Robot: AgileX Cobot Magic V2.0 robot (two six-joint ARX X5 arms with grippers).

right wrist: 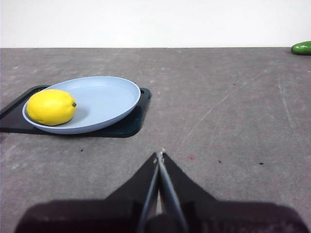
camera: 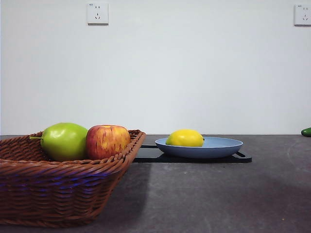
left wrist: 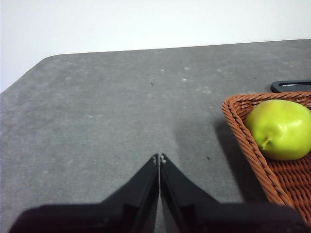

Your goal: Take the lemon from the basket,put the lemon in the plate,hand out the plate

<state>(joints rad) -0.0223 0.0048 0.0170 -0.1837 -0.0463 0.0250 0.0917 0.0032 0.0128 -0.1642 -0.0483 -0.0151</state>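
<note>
The lemon (camera: 185, 138) lies in the light blue plate (camera: 221, 145), toward the side nearer the basket; it also shows in the right wrist view (right wrist: 51, 107) on the plate (right wrist: 104, 99). The wicker basket (camera: 58, 189) stands near at the left and shows in the left wrist view (left wrist: 252, 145). My left gripper (left wrist: 159, 158) is shut and empty over bare table beside the basket. My right gripper (right wrist: 159, 155) is shut and empty, a short way from the plate. Neither arm shows in the front view.
A green apple (camera: 64, 141) and a red-yellow apple (camera: 108, 141) sit in the basket. The plate rests on a flat black tray (camera: 243, 158). A green object (camera: 306, 131) lies at the far right of the table. Two wall sockets (camera: 97, 13) are on the back wall.
</note>
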